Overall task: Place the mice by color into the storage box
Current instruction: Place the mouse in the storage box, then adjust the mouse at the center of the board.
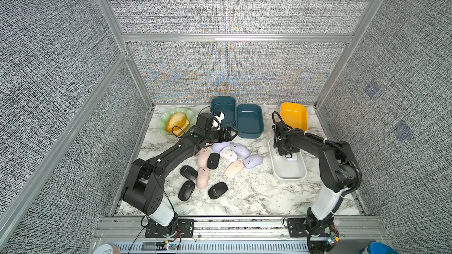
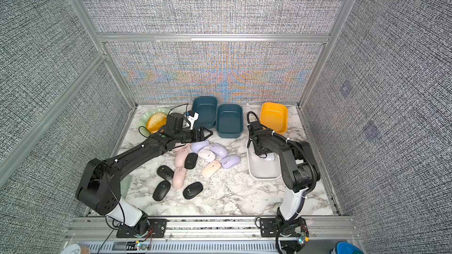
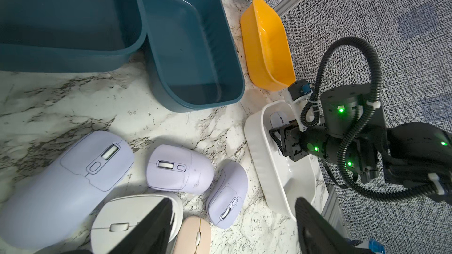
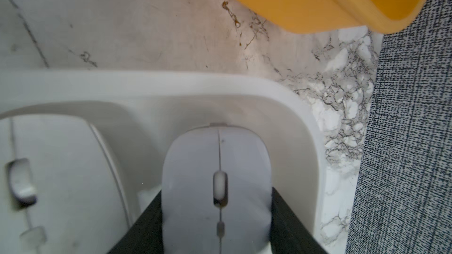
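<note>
My right gripper (image 4: pixel 217 230) is shut on a white mouse (image 4: pixel 217 167) inside the white box (image 1: pixel 289 174), low at its far end. A second white mouse (image 4: pixel 56 179) lies beside it in that box. My left gripper (image 3: pixel 232 228) hangs open over the far edge of the pile on the table, nothing between its fingers. In the pile I see lilac mice (image 1: pixel 241 149), a white one (image 1: pixel 228 155), pink ones (image 1: pixel 202 178) and black ones (image 1: pixel 217 190). Two teal boxes (image 1: pixel 249 120) and a yellow box (image 1: pixel 293 116) stand empty at the back.
A green plate (image 1: pixel 166 118) with a bread loaf (image 1: pixel 176 123) sits at the back left, partly behind my left arm. Textured walls and metal rails close in the marble table (image 1: pixel 244 199) on three sides.
</note>
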You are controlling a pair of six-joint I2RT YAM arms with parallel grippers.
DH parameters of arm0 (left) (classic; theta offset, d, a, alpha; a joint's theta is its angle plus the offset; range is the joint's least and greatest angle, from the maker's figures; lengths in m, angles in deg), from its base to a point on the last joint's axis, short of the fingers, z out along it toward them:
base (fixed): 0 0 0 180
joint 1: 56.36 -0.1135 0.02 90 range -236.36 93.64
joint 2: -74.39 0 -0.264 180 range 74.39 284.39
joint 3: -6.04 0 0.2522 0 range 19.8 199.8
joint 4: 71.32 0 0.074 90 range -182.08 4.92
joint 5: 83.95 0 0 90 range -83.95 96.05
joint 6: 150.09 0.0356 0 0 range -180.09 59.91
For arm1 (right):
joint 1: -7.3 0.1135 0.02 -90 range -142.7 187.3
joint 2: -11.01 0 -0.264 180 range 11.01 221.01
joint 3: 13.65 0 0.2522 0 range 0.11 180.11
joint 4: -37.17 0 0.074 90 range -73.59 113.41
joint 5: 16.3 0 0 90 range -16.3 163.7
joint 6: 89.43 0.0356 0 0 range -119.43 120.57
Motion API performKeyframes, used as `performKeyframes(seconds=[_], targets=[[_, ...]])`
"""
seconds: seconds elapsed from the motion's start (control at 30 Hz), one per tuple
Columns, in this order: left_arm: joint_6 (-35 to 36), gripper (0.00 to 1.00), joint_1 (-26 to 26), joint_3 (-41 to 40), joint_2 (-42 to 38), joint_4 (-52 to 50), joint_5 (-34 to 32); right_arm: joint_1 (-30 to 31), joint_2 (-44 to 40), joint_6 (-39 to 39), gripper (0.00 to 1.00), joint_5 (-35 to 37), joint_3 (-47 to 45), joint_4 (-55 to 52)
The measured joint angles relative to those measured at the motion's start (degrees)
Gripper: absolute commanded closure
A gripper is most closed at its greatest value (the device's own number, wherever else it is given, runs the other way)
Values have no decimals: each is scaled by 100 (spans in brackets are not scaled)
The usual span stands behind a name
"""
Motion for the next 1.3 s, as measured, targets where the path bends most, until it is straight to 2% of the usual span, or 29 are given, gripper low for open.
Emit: performKeyframes(seconds=[0.57,0.77,0.93,1.07,1.13,1.3], targets=[[37,20,24,66,0,0,-15,11,-15,-59,36,105,-68,352],[46,20,28,70,-9,-4,-66,11,-184,-42,38,-68,-140,509],[68,20,39,92,-63,-24,-70,22,-970,278,38,-337,-372,570],[92,20,55,98,-120,-28,-111,52,-1655,737,52,-492,-627,463],[92,20,61,98,-142,-24,-111,92,-1961,977,55,-560,-866,448],[98,20,66,98,-249,-55,-221,697,-2719,1357,55,-785,-1534,293]])
